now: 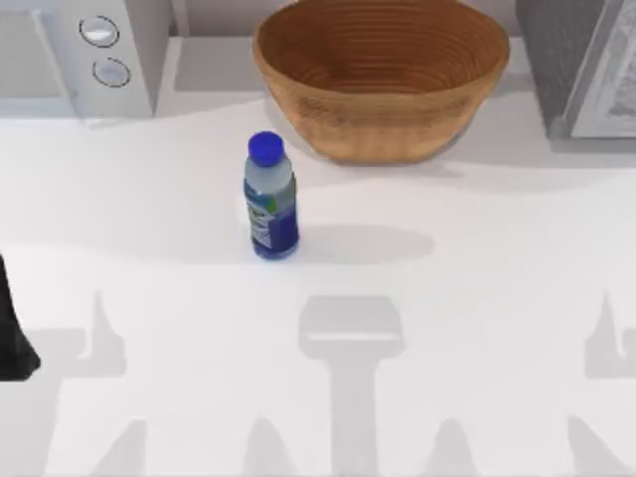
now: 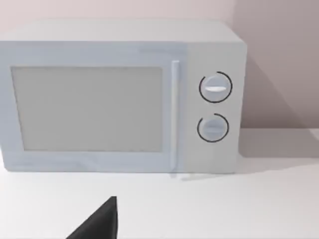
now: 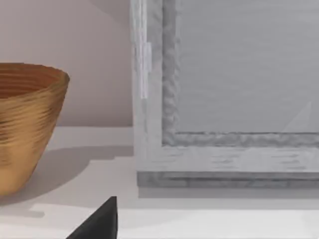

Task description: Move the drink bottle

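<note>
The left hand [image 1: 15, 328] sits low at the left edge of the desk [image 1: 477, 298], far from the work; I cannot tell if it is apart or together. The right hand [image 3: 97, 221] shows as a dark tip, and I cannot tell its state either. The drink bottle [image 1: 270, 199] stands up on the desk, free, nothing holding it, so moving it has not begun. Just behind it sits the wicker bowl [image 1: 383, 84]. A microwave [image 1: 89, 55] is at the back left, a grey box [image 1: 586, 65] at the back right.
</note>
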